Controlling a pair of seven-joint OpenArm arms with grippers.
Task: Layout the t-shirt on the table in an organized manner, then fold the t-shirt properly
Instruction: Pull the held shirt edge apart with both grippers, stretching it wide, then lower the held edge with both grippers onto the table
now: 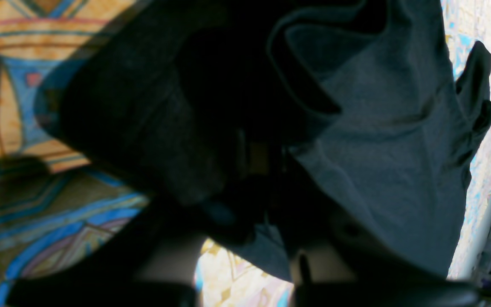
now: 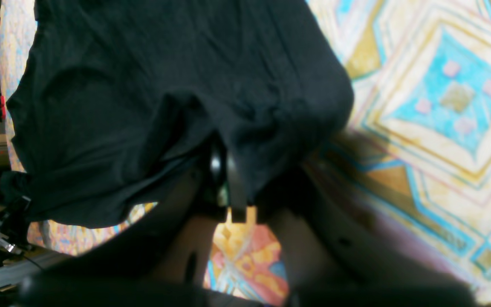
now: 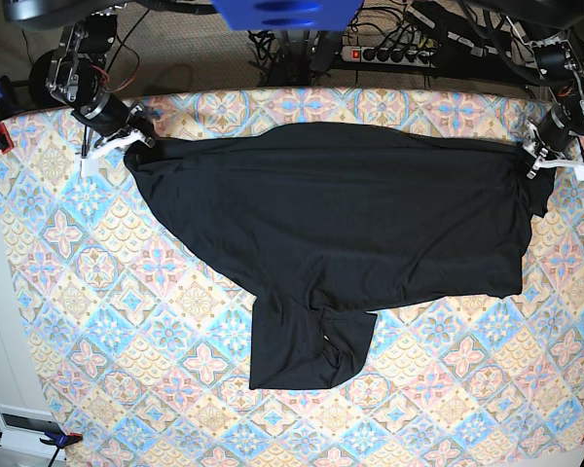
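Found the shirt (image 3: pixel 350 224) stretched wide across the far half of the table (image 3: pixel 107 321), pulled between the two grippers near the far edge. Noted the body lying mostly flat on the patterned cloth, with some slack ripples along the top line. Saw one sleeve (image 3: pixel 307 345) trailing toward the near side, doubled over on itself and creased.

Found the right gripper (image 2: pixel 228 187) pinched tight on a bunched corner of the shirt, jaws closed with cloth between them. Traced the opposite corner to the left gripper (image 3: pixel 548 146), just touching or wrapped around it. Could not tell from the dark, blurred wrist view whether those jaws were clamped on the cloth or parted.

Judged this to be the layout step, near its end: spread and squared, not yet folded.

Judged the next move to call for lowering both corners onto the table without letting the tension snap the cloth back, then letting go cleanly on both sides. Reckoned the crumpled sleeve would need picking up and drawing out flat before any fold. Expected soft fabric to cling to the fingers on release, so advised a slow, straight lift away.
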